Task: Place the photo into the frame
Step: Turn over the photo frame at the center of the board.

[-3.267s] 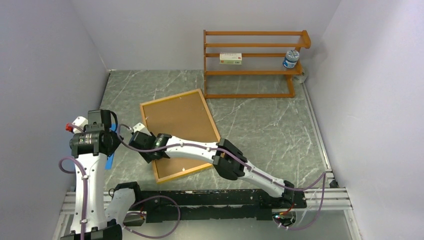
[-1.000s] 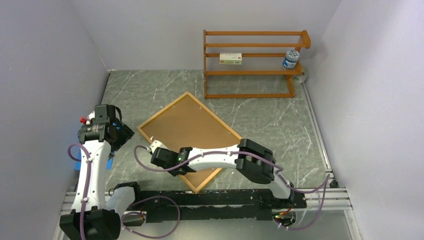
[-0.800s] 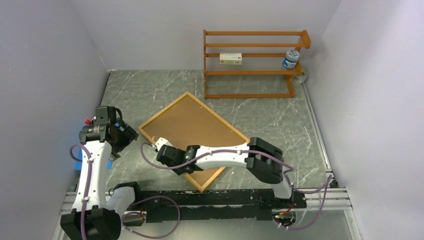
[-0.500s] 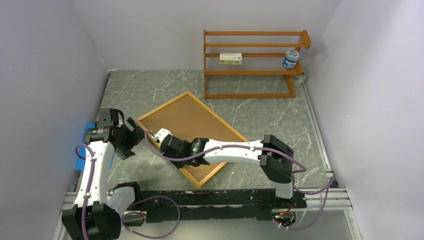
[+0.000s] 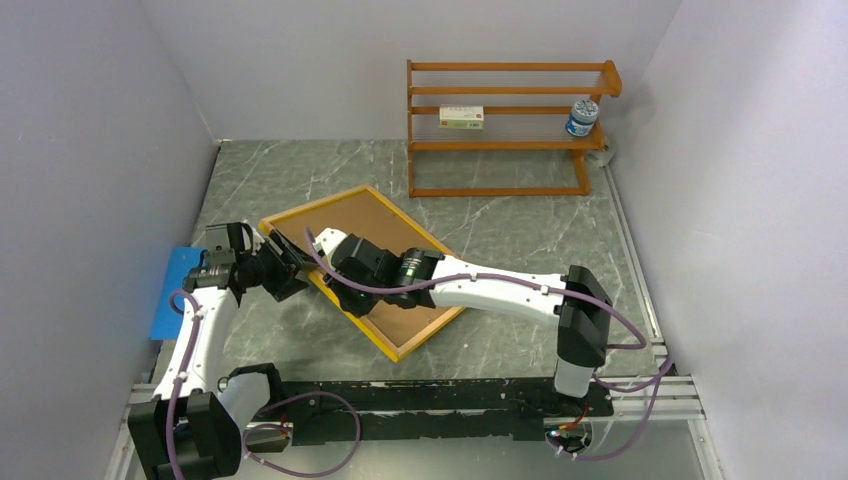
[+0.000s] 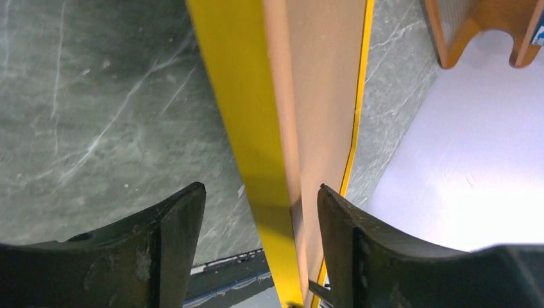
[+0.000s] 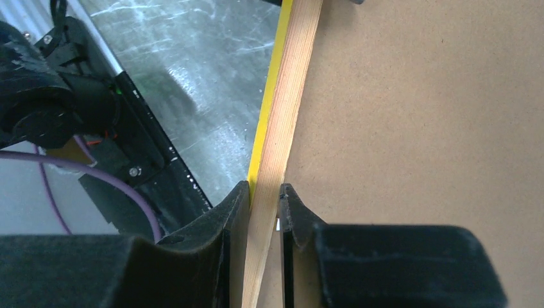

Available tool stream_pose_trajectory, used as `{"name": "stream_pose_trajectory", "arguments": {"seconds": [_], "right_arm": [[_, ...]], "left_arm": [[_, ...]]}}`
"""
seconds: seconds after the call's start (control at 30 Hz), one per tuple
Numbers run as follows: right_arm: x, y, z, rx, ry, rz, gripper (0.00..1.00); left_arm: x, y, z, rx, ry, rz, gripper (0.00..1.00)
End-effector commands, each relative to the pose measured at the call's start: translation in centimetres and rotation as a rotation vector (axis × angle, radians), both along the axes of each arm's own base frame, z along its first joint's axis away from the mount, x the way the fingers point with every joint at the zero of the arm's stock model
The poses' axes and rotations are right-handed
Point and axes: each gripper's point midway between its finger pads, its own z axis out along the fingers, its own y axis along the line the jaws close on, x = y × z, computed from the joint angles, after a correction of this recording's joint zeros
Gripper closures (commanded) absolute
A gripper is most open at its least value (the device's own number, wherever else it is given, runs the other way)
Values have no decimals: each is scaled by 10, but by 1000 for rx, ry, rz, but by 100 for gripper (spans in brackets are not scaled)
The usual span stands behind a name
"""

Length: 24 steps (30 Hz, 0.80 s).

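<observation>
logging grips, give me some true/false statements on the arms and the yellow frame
1. The right gripper is clamped on the wooden rim of the thin rectangular yellow-fronted picture frame. True.
2. The left gripper is shut tight on the frame. False: its jaws stand open astride the frame's edge.
3. The frame's yellow front faces up. False: the brown cardboard backing board faces up.
4. A small blue sheet lies by the grey marbled table's left edge. True.

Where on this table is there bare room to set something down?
The widest bare table lies right of the frame, between the shelf rack and the right arm. A smaller strip runs behind the frame to the back wall. Crowded on the left: blue sheet, left arm and frame.
</observation>
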Motion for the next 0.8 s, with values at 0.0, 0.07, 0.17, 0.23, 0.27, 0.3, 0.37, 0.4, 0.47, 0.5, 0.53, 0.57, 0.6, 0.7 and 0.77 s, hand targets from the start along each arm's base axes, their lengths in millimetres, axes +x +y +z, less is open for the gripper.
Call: {"name": "stream_pose_trajectory", "arguments": {"seconds": [0.0,0.07,0.17,0.23,0.27,0.3,0.37,0.4,0.47,0.5,0.53,0.57,0.6,0.7,0.77], "right_arm": [[-10,17,83,210,-43,75,84],[-13,15,87,216,-36,90,84],[-15,11,92,208,-44,101,83],[-14,7,94,196,-50,100,82],[-13,5,94,188,-54,96,82],[-12,3,93,181,-58,85,81],[-3,-3,92,157,-87,41,81],[-1,-6,92,146,-95,26,80],[3,-11,98,136,-113,-6,76],[5,-13,101,133,-122,-25,70],[8,-16,104,132,-134,-43,63],[10,-18,108,129,-141,-57,56],[13,-19,111,120,-153,-66,52],[17,-21,120,71,-198,-86,45],[18,-21,126,34,-244,-94,40]], "left_arm": [[21,-4,22,-34,-153,-14,33],[28,-3,29,-32,-196,-9,39],[35,-3,43,-29,-247,-14,45],[34,3,49,15,-254,0,54],[33,4,53,30,-259,1,59],[32,5,58,40,-266,0,66],[31,6,68,47,-274,3,82],[30,7,70,47,-260,13,87],[26,8,74,45,-220,28,94],[23,8,75,46,-198,29,95],[20,9,77,52,-172,37,96],[17,11,78,59,-144,48,97],[14,12,80,66,-118,56,97],[6,13,91,67,-72,78,97],[-2,16,95,67,-25,112,98]]}}
